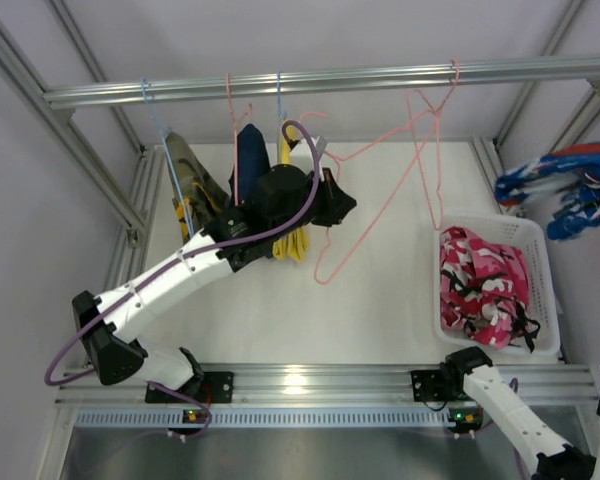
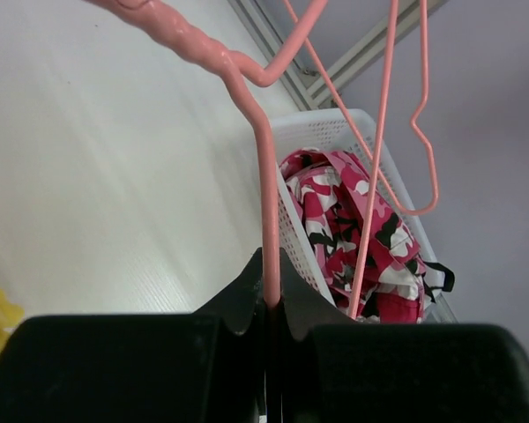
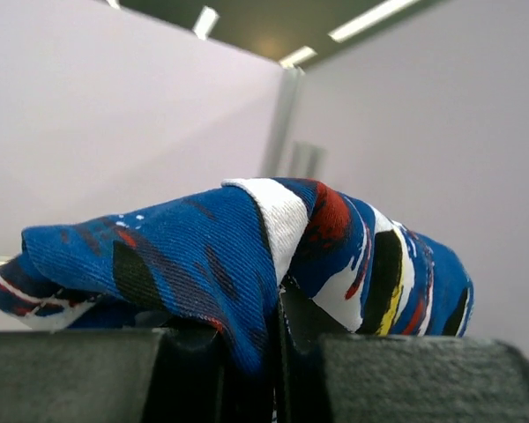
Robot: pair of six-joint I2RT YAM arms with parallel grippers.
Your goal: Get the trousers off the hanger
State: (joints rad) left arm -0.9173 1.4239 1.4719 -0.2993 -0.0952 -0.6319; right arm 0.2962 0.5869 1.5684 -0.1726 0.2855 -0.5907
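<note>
The blue trousers with red and white print hang high at the far right, beside the basket. My right gripper is shut on them; the cloth drapes over both fingers. The red-pink trousers lie in the white basket and also show in the left wrist view. An empty pink wire hanger hangs tilted from the rail. My left gripper is shut on its wire, with the jaws closed around the thin rod.
An aluminium rail spans the back. On it hang a blue hanger with an olive garment, a pink hanger with a dark navy garment and a blue hanger with a yellow garment. Frame posts stand at both sides.
</note>
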